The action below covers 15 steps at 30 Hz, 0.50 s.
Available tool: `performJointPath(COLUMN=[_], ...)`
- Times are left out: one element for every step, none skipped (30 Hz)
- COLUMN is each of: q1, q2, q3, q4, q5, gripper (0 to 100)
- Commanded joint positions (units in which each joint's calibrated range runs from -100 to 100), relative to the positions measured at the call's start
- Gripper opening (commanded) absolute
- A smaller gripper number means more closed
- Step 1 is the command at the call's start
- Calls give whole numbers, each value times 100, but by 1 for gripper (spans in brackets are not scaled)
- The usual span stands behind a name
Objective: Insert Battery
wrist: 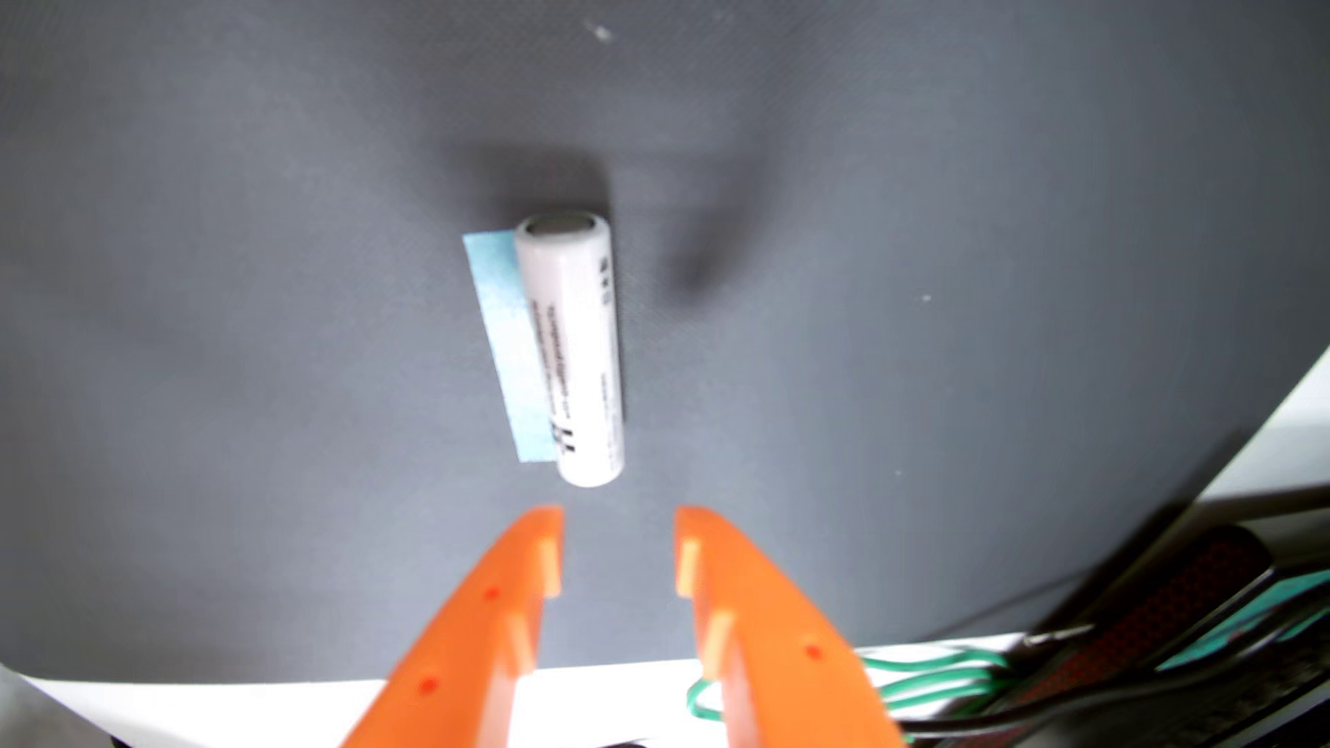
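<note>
A white cylindrical battery [572,345] with dark printed text lies on the dark grey mat [252,324], its long axis running away from the camera and its flat metal end at the far side. Along its left side a strip of light blue tape [500,338] is stuck to the mat. My orange gripper [619,521] enters from the bottom edge, open, its two fingertips just short of the battery's near end with nothing between them. A holder or slot for the battery is out of view.
The mat ends at a white table edge [612,694] at the bottom. At the lower right lie green wires [928,683], black cables and a dark red-patterned strap [1151,618].
</note>
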Motion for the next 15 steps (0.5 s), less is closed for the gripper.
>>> performJointPath(q1=[-36, -36, -36, -36, -36, -36, -36, -36, -36, -36, -36, -36, -36, -36, -36], q2=[-32, -40, -48, -57, -65, -82, -82, -82, -82, -82, -65, -40, -32, -32, -23], q3=[33, 33, 33, 33, 51, 69, 78, 78, 87, 87, 87, 87, 87, 96, 96], q4=[-16, -16, -16, -16, -16, -16, -16, -16, -16, -16, -16, -16, -16, -16, -16], q5=[85, 105, 105, 105, 105, 105, 105, 100, 100, 95, 90, 80, 74, 69, 64], gripper=[10, 10, 10, 12, 13, 14, 14, 14, 14, 14, 14, 14, 14, 14, 14])
